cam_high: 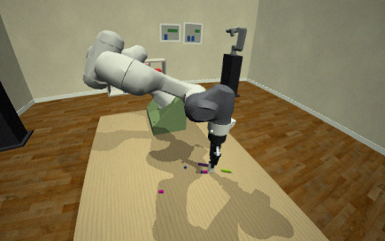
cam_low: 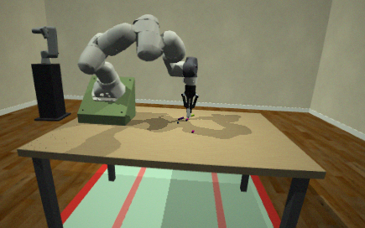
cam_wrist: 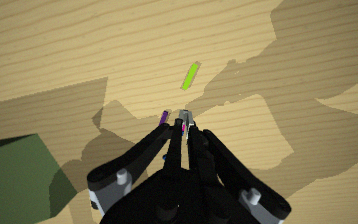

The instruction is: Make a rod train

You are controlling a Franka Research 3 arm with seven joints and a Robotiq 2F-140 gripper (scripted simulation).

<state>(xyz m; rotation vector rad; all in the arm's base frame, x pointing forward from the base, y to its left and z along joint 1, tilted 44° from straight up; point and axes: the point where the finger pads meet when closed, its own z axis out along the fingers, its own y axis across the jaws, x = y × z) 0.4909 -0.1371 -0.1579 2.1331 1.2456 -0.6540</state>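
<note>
Wrist view: tool grips grey rod.

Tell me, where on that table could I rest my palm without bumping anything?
The near end, in front of the lone magenta rod, looks bare. It is crowded mid-table: the purple rod, lime rod and blue rod cluster around the hand. The green base fills part of the far end.
</note>
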